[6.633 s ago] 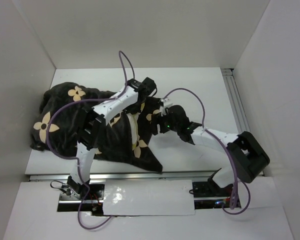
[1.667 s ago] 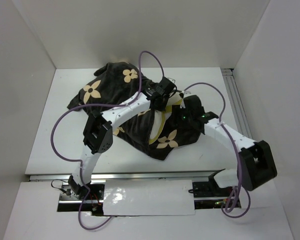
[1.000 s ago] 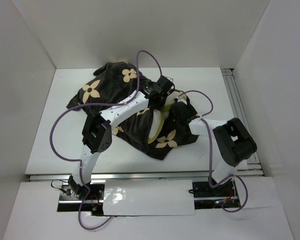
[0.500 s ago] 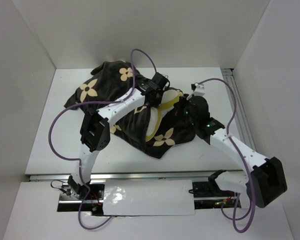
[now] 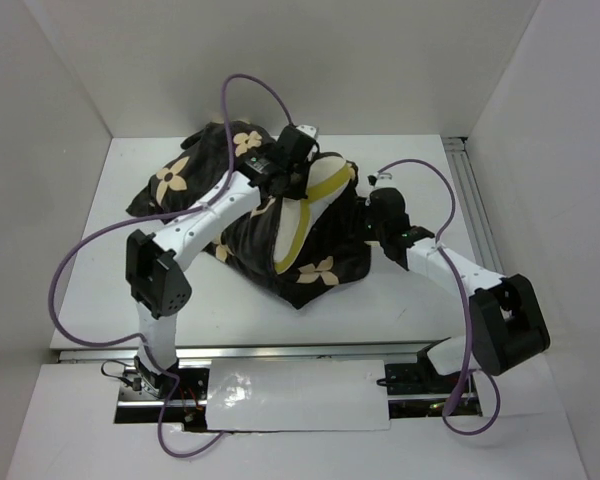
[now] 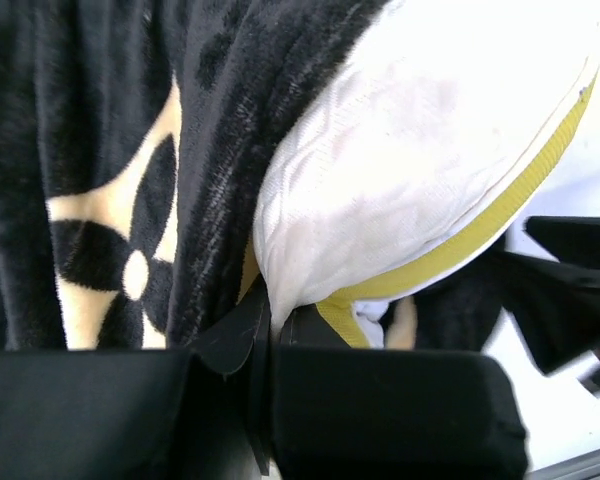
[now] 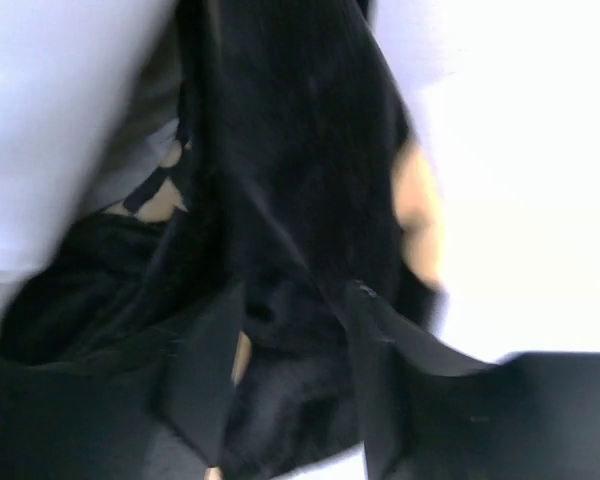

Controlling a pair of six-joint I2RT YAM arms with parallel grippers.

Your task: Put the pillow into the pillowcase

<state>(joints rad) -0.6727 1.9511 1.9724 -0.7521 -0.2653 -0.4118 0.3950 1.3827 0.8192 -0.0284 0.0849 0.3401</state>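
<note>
Partway done. The pillow (image 5: 285,225) sat upper centre of the top view, its lower part inside the pillowcase (image 5: 325,275). The cream face and yellow edge were still bare, so the mouth needed pulling over.

- Left gripper (image 6: 272,335): clamped tight on the pillow's corner.
- Right gripper (image 7: 295,300): half open, plush between the jaws, no real grip.

Versus half a second earlier:
- The bundle had shifted up-left.
- More pillow showed.
- The right arm was folded closer.

The pillow (image 5: 288,232), cream-white and quilted with a yellow edge band, lies slantwise in the middle of the table (image 5: 110,290), only partly inside the pillowcase (image 5: 195,165), with its top face and one long edge bare. The pillowcase, dark plush with tan flowers, is bunched at the pillow's left and far sides and wraps its near end
</note>
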